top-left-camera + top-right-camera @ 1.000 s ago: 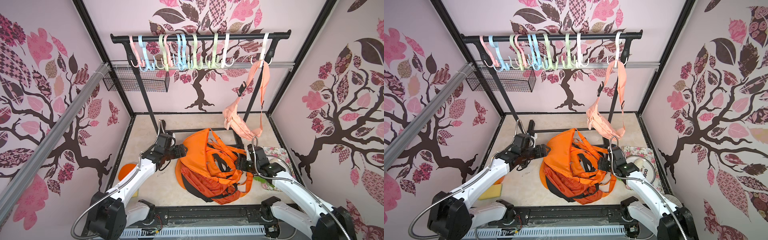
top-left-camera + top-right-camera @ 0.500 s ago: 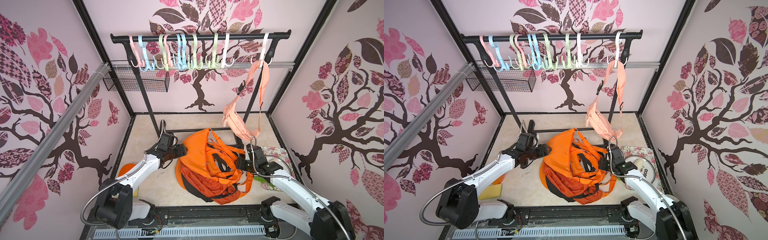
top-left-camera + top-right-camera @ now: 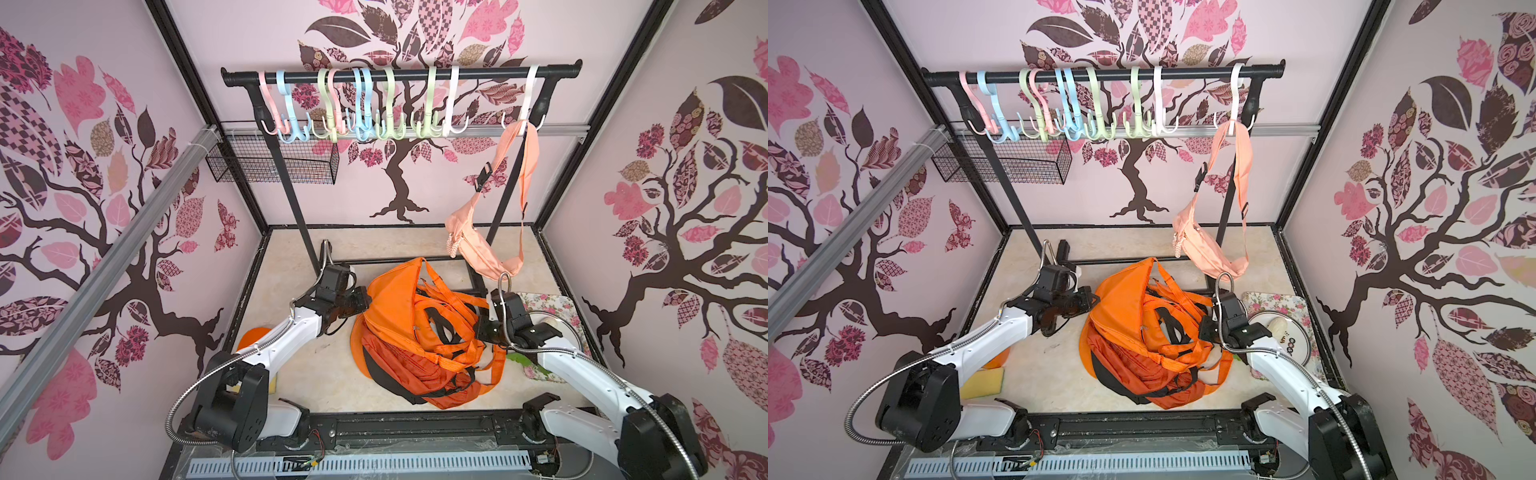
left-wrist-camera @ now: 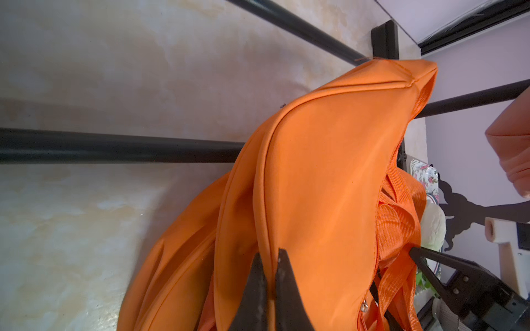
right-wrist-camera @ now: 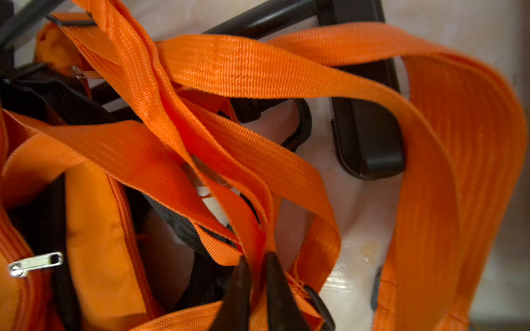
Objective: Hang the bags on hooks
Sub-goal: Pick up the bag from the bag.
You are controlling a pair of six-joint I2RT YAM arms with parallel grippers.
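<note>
Walls [image 3: 104, 199]: pale pink with tree and leaf decals on three sides; tops cut off at the frame edge.
Floor [image 3: 299, 374]: beige, marbled, scuffed; black base bars of the rack cross the far part.
Rack [image 3: 399, 75]: black rail on two posts at the back; right post partly behind the peach bag.
Orange bag [image 3: 399, 316]: heaped at floor centre, below and in front of the rail, on no hook. Underside buried in its own folds. Loops tangled, cannot trace one from another.
Peach bag [image 3: 484, 249]: hangs by its band from the white hook [image 3: 530, 95] at the rail's right end.
Wire basket [image 3: 270, 162]: behind the left post; contents not readable.
Tray [image 3: 565, 305]: flowered, by the right wall. Near half is hidden under the right arm [image 3: 582, 370]; pale items on it are hard to make out.
Hooks [image 3: 361, 104]: pastel row of pink, blue, green and white, crowded toward the rail's left; overlaps make them hard to count.
Left gripper [image 4: 270, 253]: jaws clenched on the piped seam of the orange bag's left side.
Right gripper [image 5: 256, 258]: jaws closing on an orange strap [image 5: 249, 235] at the bag's right side; wrist view blurred.
Sponge [image 3: 982, 384]: yellow, half hidden under the left arm [image 3: 988, 332].
</note>
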